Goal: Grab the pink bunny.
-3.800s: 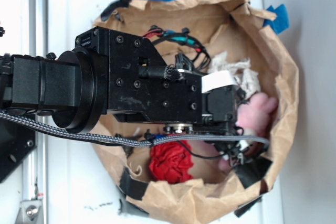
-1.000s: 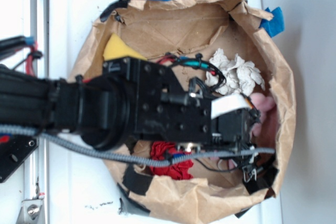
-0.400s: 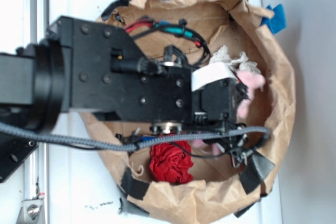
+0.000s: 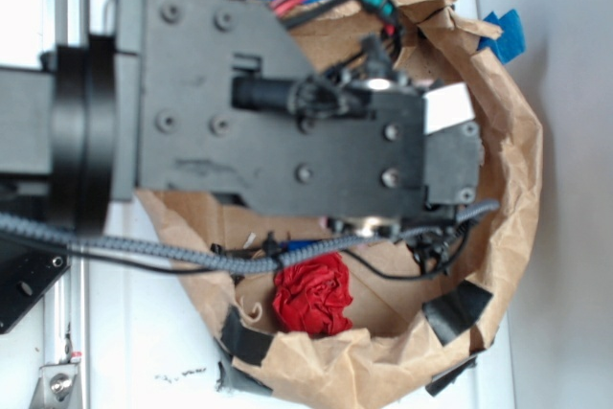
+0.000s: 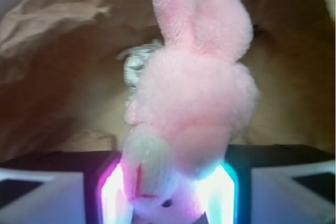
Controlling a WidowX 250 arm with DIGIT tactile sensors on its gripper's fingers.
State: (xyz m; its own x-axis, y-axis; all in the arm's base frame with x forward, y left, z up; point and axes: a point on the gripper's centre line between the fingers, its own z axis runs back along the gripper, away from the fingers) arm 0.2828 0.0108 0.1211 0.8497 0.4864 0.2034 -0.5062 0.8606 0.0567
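The black robot arm (image 4: 268,122) looms over a brown paper bag (image 4: 508,141) holding 1 red cloth ball (image 4: 311,296).

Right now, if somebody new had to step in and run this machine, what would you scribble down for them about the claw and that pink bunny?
Claw: shut on the pink bunny, one lit finger on each side of its head end, legs pointing away from the camera.
Where things are: the bunny hangs in the claw over the brown paper bag; from the exterior view the arm hides it completely. The red cloth ball lies in the bag, untouched.
Done: the bunny is grabbed.
Left: nothing but to keep the grip; only the head end is pinched, so it could slip.
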